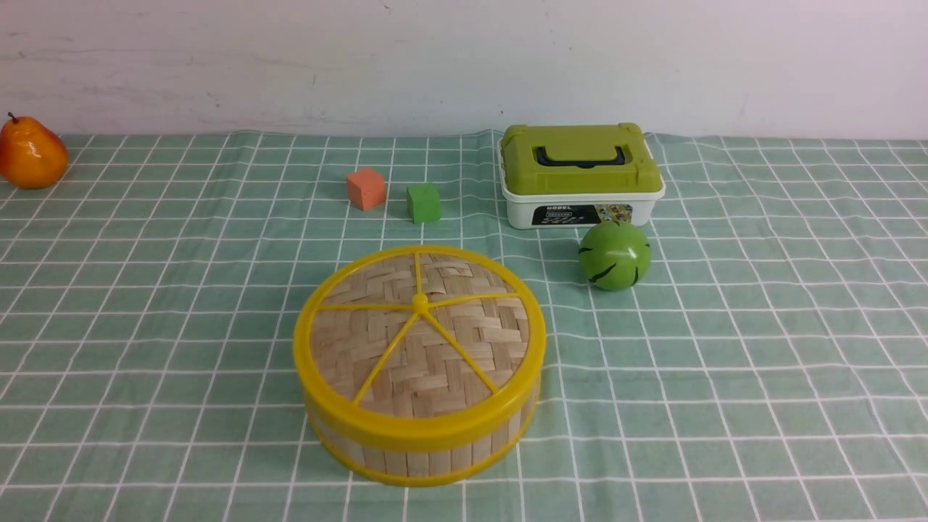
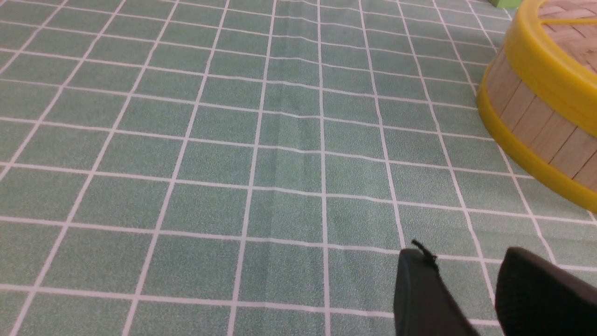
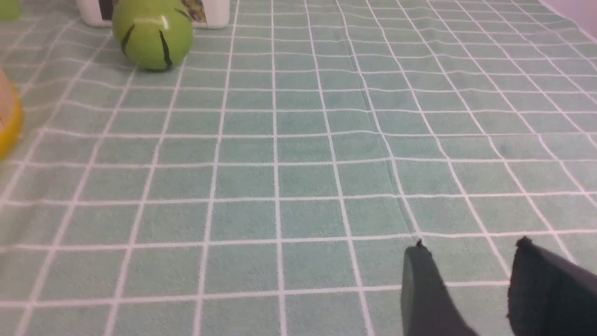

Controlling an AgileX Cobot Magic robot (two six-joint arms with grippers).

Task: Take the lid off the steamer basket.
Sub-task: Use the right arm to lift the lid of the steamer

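The lid (image 1: 420, 333), woven bamboo with a thick yellow rim and yellow spokes, sits closed on the steamer basket (image 1: 428, 453), a round tub of bamboo slats, at the front middle of the green checked cloth. The basket also shows in the left wrist view (image 2: 536, 121), with the lid's rim (image 2: 541, 70) on top, and a sliver of it shows in the right wrist view (image 3: 7, 121). Neither arm shows in the front view. My left gripper (image 2: 466, 256) is open and empty over bare cloth, apart from the basket. My right gripper (image 3: 471, 247) is open and empty over bare cloth.
A white box with a green hinged lid (image 1: 580, 174) stands at the back right of the basket. A green striped ball (image 1: 614, 255) lies in front of it and shows in the right wrist view (image 3: 152, 35). An orange cube (image 1: 365, 188), a green cube (image 1: 423, 202) and a pear (image 1: 30, 154) lie further back.
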